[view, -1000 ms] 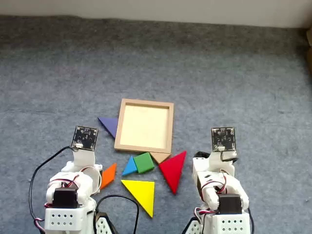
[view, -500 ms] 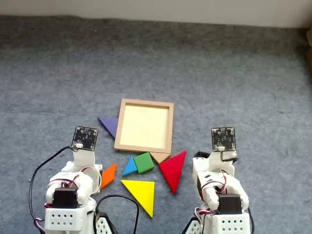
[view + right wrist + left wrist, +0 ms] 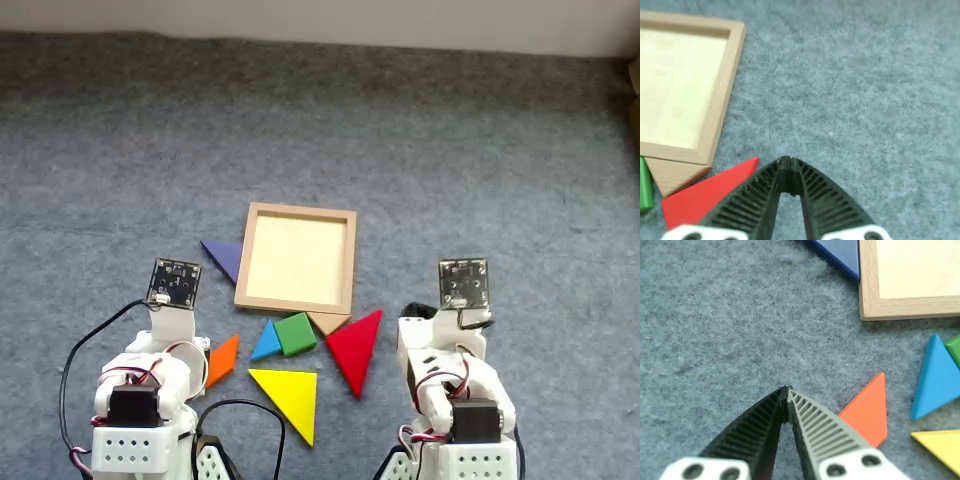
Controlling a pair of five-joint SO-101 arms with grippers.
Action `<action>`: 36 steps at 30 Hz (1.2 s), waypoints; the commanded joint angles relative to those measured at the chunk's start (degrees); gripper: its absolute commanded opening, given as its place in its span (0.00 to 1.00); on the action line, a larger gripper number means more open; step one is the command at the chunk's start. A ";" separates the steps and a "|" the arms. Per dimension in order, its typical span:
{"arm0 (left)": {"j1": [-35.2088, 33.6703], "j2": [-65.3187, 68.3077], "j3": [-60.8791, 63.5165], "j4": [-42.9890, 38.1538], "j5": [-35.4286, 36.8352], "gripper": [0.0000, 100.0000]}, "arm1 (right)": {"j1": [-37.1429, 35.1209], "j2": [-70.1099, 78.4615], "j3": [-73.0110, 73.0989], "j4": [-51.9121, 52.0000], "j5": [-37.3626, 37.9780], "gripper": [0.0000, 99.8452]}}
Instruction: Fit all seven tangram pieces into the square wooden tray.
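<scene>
1. The high view lays out the whole set. The square wooden tray [image 3: 294,303] lies near the middle of the table [image 3: 480,150], a little toward the near edge, and all seven pieces lie outside it.
2. A dark blue piece [image 3: 226,256] sits against the tray's left rim. Between the tray and the near edge lie a light blue triangle [image 3: 267,342], a green square [image 3: 295,333] touching it, a tan triangle [image 3: 328,322] against the tray's near right corner, and a red triangle [image 3: 355,348] touching the tan one.
3. Closer to the near edge are a large yellow triangle [image 3: 290,395] and an orange piece [image 3: 222,360] just beside the left arm [image 3: 150,385]. The right arm [image 3: 452,385] stands right of the red triangle.
4. The left wrist view tells the state of the left end effector [image 3: 786,395]: its fingers are together and hold nothing, over bare cover. The orange piece lies just beside its grey finger [image 3: 822,432]. This view also confirms that the dark blue piece touches the tray's rim.
5. The right wrist view does the same for the right end effector [image 3: 787,165]: its fingers are together and hold nothing, near the tip of the red triangle. Here the tan triangle lies flush against the tray's rim, with the red one touching its edge.
6. A grey, felt-like cover spreads over the table. Beyond the far edge runs a pale strip of wall [image 3: 320,20].
</scene>
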 commanded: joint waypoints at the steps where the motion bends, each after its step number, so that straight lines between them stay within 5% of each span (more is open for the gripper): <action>1: -0.57 -2.33 1.10 0.35 -0.26 0.01 | -1.54 1.10 -10.68 1.98 -0.44 0.00; 11: -0.57 -2.33 1.10 0.35 -0.26 0.01 | -3.38 33.10 -38.64 13.67 -9.67 0.00; 19: -0.57 -2.33 1.10 0.35 -0.26 0.01 | -19.74 51.03 -45.41 16.48 -10.20 0.01; 24: -0.57 -2.33 1.10 0.35 -0.26 0.01 | -29.85 57.10 -42.51 13.14 -19.43 0.01; 31: -0.57 -2.33 1.10 0.35 -0.26 0.01 | -35.30 68.09 -41.71 8.66 -30.77 0.25; 36: -0.57 -2.33 1.10 0.35 -0.26 0.01 | -35.30 74.77 -41.80 6.73 -34.99 0.27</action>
